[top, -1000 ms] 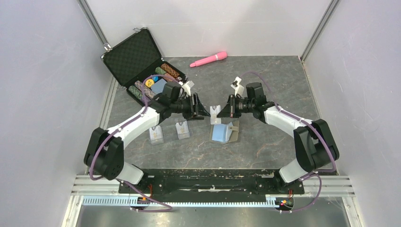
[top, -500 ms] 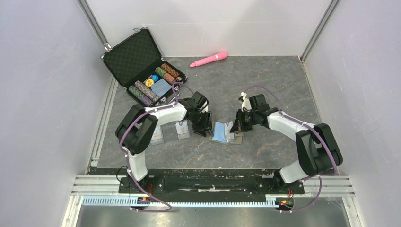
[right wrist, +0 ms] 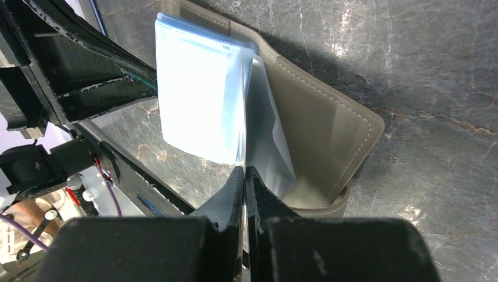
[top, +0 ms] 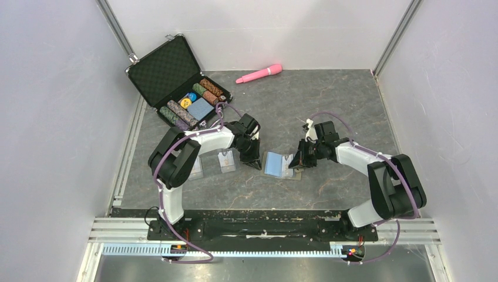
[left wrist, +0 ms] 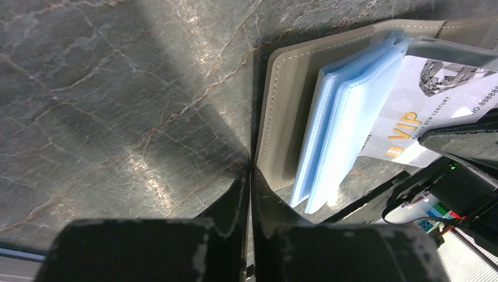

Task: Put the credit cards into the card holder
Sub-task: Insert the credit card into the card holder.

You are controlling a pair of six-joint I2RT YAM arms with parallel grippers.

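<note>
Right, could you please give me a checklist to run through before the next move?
1. Card holder lies open: ok.
2. Left gripper shut at the holder's tan edge: ok.
3. Right gripper shut beside the blue sleeves: ok; pinching one: cannot tell.
4. VIP card fully seated in its sleeve: cannot tell.
5. Two credit cards beside the holder, not yet loaded: not ok.

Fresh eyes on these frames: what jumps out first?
Both arms meet mid-table over the open card holder, the left gripper shut at the edge of its tan cover, the right gripper shut at the light-blue sleeves, a VIP card showing beside them. Next, the open black case of poker chips at back left and the pink wand by the back wall. Two credit cards lie left of the holder.
</note>
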